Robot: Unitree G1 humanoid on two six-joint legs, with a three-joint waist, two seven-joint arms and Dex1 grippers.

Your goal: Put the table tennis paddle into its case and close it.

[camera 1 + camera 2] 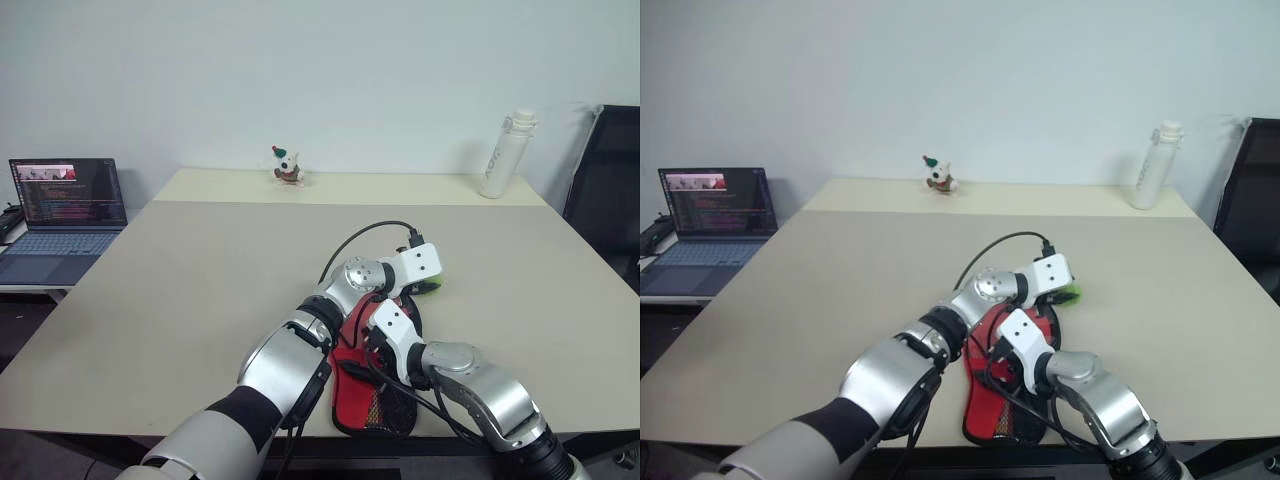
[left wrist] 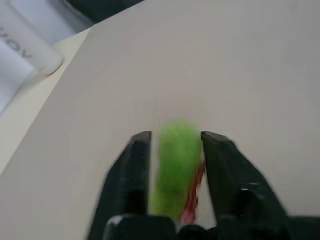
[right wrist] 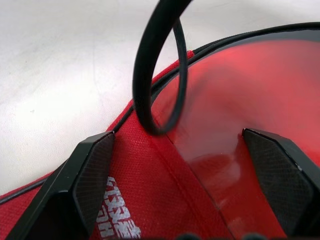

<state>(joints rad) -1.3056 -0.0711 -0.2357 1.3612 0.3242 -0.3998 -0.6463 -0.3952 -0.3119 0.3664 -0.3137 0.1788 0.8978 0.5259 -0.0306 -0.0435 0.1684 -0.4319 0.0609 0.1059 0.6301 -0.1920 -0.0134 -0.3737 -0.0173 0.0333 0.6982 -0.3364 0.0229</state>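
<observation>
The right hand [image 3: 200, 165], fingers spread wide, straddles the soft red zip case [image 3: 150, 200] on the beige bench [image 1: 200, 290]; the rigid red-faced paddle [image 3: 240, 110] lies in the case between its fingers. Just beyond, the left hand [image 2: 175, 137] has its fingers parted around a fuzzy green tab [image 2: 175, 165]; contact cannot be confirmed. Recommended: hold the case flat while drawing the closure evenly.
</observation>
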